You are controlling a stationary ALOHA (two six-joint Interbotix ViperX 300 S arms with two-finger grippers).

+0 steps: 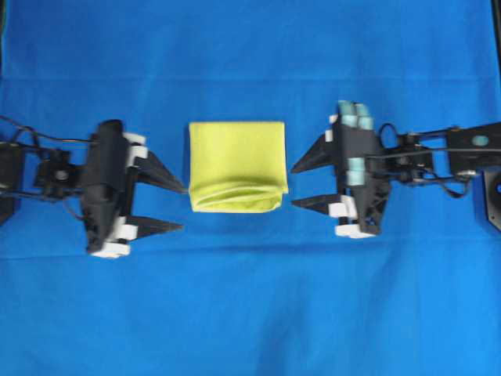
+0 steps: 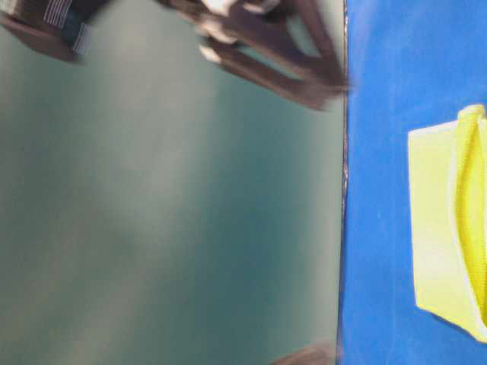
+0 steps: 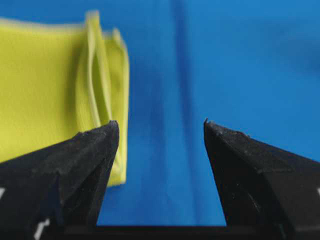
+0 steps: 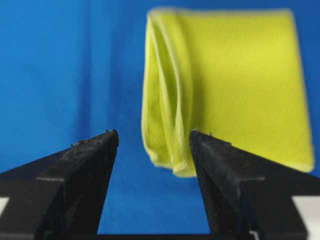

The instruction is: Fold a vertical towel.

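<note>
Fingers spread wide and empty on both sides: left gripper (image 1: pixel 176 207) and right gripper (image 1: pixel 301 185) flank the towel (image 1: pixel 236 165), likely just let go. Lies folded on the blue cloth (image 1: pixel 250 313) over the worktop, loose hems bunched at the near edge

A robotics lab bench, by the look of it: a counter draped edge to edge in a plain blue cloth (image 1: pixel 250 313), with two black robot arms mounted at the left and right of the overhead frame. Cables trail along both arms, and in the table-level view a bare grey-green wall (image 2: pixel 167 228) fills the left.
</note>
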